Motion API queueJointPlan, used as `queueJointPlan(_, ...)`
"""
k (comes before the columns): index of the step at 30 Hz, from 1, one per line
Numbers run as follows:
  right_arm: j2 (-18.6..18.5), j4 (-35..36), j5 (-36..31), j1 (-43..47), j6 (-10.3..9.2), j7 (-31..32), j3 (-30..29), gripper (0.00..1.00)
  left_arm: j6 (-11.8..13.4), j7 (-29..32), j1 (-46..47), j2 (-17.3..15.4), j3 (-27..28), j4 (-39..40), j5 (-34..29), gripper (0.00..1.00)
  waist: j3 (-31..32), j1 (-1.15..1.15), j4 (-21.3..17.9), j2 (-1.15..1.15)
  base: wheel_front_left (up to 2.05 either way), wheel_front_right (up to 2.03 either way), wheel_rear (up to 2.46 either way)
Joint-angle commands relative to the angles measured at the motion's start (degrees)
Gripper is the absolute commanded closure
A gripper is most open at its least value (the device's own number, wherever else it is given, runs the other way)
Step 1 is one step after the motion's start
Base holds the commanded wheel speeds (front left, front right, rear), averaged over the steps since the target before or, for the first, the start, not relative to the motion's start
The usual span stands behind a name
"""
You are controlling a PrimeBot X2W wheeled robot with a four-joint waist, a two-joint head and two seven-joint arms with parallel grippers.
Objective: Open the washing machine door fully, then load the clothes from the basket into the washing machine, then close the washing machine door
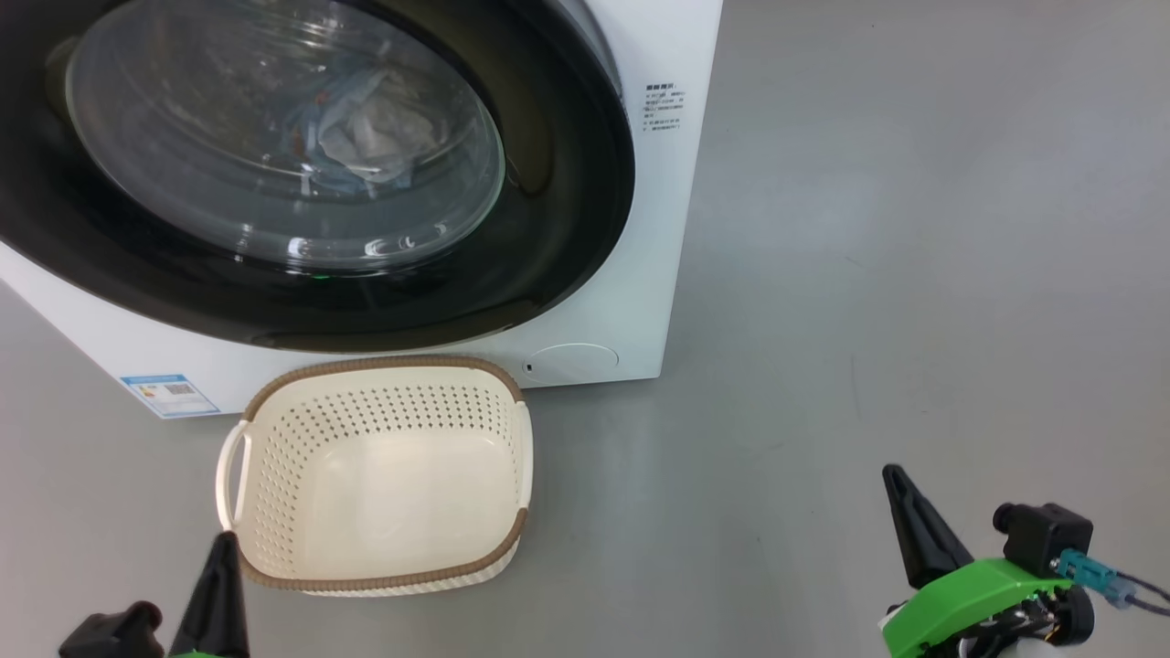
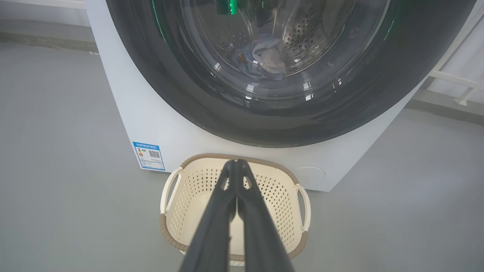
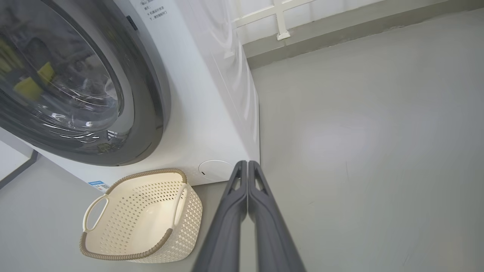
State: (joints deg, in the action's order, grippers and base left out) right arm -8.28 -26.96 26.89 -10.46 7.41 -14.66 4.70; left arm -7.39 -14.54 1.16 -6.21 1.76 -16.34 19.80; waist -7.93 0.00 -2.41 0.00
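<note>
Pincers closed tight and empty, left pincer near basket, right pincer over floor

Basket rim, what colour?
Brown woven-look rim on a cream perforated basket; head view shows it best.

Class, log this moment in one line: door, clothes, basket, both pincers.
door: closed | clothes: inside washing machine | basket: empty | left pincer: shut, empty | right pincer: shut, empty
</note>
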Motion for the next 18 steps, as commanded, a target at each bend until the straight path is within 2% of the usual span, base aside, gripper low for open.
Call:
queueJointPlan(1, -0.1, 0.6, 0.7, -0.2, 0.00, 0.2, -0.2, 1.00, 0.0, 0.2, 0.2, -0.3, 0.2, 0.5, 0.8, 1.00, 0.0, 0.00, 0.0, 0.00, 0.00, 0.00, 0.00)
queueJointPlan(6, 0.1, 1.3, 3.4, 0.1, 0.00, 1.0, -0.6, 1.00, 0.0, 1.1, 0.2, -0.1, 0.3, 0.7, 3.7, 1.00, 0.5, 0.13, 0.1, 0.00, 0.00, 0.00, 0.00)
queueJointPlan(11, 0.3, 1.7, 6.0, 0.3, 0.01, 1.9, -1.0, 1.00, 0.0, 1.9, 0.5, 0.0, 0.5, 0.7, 6.6, 1.00, 0.7, 0.01, 0.2, 0.00, 0.00, 0.00, 0.00)
queueJointPlan(18, 0.6, 2.3, 9.7, 0.5, 0.01, 3.0, -1.6, 1.00, 0.0, 3.1, 0.9, 0.2, 0.8, 0.6, 10.7, 1.00, 1.1, 0.00, 0.4, 0.00, 0.00, 0.00, 0.00)
